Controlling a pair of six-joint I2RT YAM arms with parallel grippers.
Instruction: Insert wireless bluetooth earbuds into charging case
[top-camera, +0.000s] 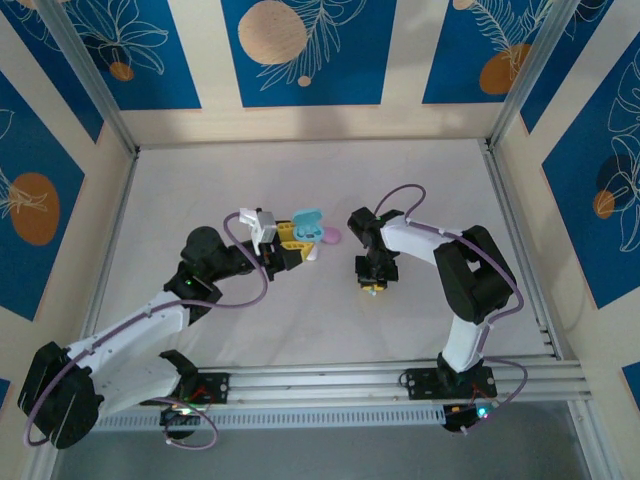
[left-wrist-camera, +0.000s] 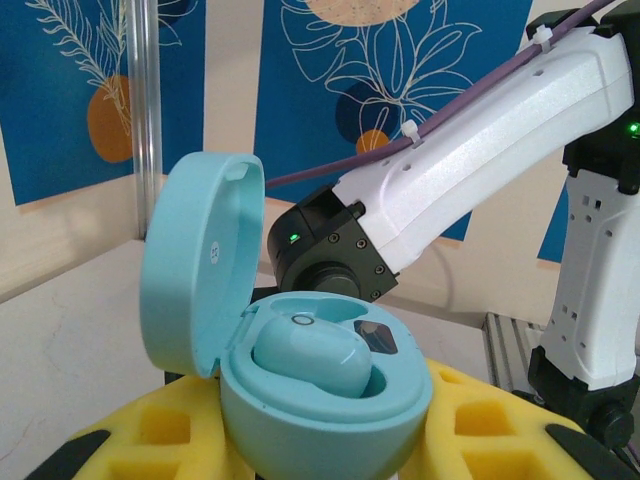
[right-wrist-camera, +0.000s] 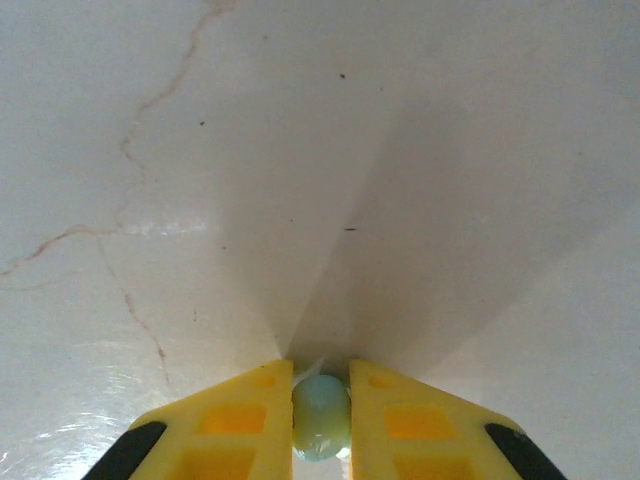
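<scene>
Gripping open case (top-camera: 308, 222) in left gripper (top-camera: 298, 243), with one bud (left-wrist-camera: 310, 360) seated and socket (left-wrist-camera: 375, 338) beside it bare. Pinching second bud (right-wrist-camera: 321, 415) in right gripper (top-camera: 373, 283), right of case and nearer; likely calls for a carry left and far to that socket.
</scene>
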